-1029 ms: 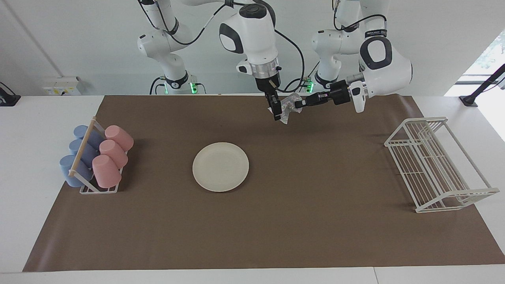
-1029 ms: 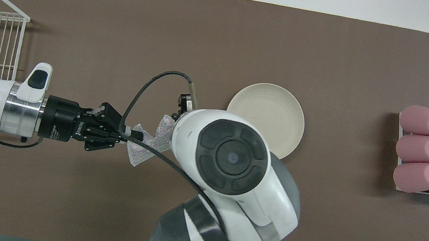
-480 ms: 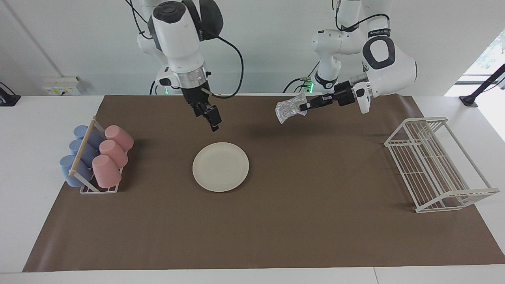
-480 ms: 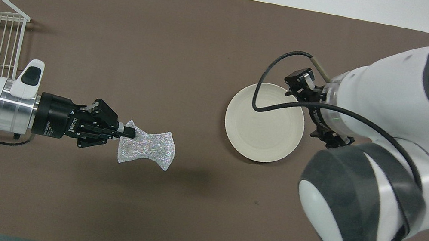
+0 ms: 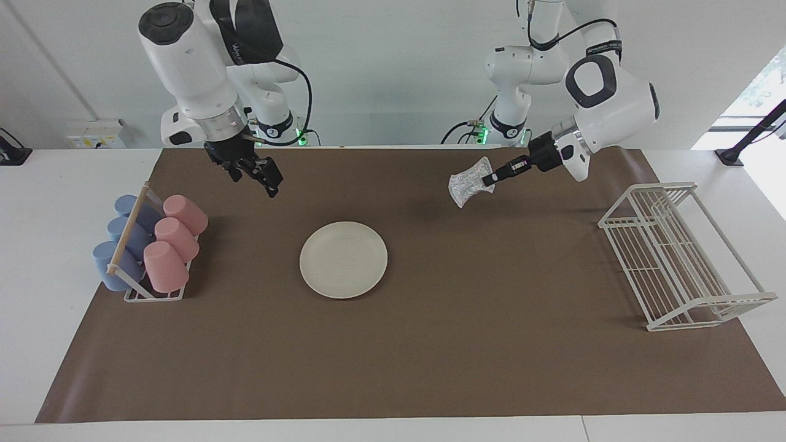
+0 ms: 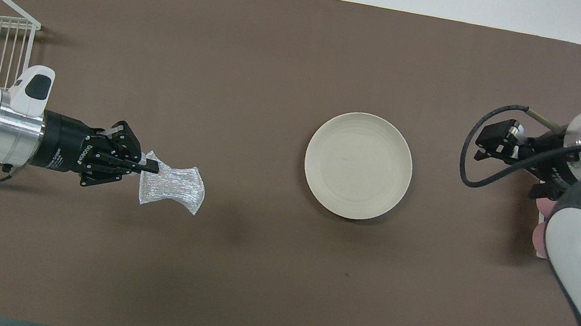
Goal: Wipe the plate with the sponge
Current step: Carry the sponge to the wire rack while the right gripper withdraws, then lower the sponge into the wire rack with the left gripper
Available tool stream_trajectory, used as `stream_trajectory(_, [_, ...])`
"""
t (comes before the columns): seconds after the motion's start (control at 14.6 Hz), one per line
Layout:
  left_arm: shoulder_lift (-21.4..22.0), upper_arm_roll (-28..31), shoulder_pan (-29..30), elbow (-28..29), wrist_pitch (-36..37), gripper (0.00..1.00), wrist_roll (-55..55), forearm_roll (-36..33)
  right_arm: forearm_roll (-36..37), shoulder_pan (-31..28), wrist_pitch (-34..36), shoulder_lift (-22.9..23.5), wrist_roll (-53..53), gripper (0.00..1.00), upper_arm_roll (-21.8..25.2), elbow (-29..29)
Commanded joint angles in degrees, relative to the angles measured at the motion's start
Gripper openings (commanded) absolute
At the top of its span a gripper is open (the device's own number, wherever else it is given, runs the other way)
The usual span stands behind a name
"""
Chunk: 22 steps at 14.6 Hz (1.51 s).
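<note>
Brown mat (image 5: 430, 344) on white table (image 5: 37, 258), prob. lab.

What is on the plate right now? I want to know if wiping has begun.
Nothing lies on the plate; its whole cream face shows bare in both views. The sponge hangs in the left claw over the brown mat, toward the left arm's end.

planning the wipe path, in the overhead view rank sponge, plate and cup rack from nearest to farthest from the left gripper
1. sponge, held in the left gripper, up over the mat.
2. plate, mid-table.
3. cup rack, at the right arm's end, mostly hidden under the right arm.
</note>
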State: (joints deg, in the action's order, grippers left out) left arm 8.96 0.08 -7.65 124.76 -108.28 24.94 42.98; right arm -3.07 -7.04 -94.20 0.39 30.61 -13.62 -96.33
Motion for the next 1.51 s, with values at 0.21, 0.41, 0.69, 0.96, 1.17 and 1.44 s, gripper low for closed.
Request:
stream_trajectory(0.21, [-6.0,-0.3,3.3,-12.0,8.7,0.0,4.4,-22.5,3.8,-6.5,2.0,-1.2,-22.6,1.0,-0.4,-0.5])
stream_trajectory(0.41, [-8.8,-0.3,2.6,-18.7,15.2,0.0,4.5,-33.1,4.4,-6.5,2.0,-1.2,-23.9,1.0,-0.2,-0.5])
stream_trajectory(0.69, [-12.0,-1.0,0.9,-27.5,23.2,0.0,4.5,-46.3,4.4,-2.2,1.1,-1.4,-27.9,1.0,5.1,-0.5])
stream_trajectory(0.96, [-13.0,-1.0,-3.4,-29.6,25.4,0.0,4.5,-61.5,4.4,8.2,2.1,-1.8,-28.1,1.0,15.2,-0.5])
stream_trajectory(1.17, [-14.7,-1.1,-6.3,-29.6,25.8,0.0,4.5,-75.3,4.3,14.1,2.2,-1.7,-31.3,1.0,21.3,-0.6])
stream_trajectory(1.44, [-17.7,-1.2,-6.8,-28.7,22.3,0.0,4.7,-90.3,4.3,14.3,2.1,-1.7,-35.3,1.0,22.8,-0.5])
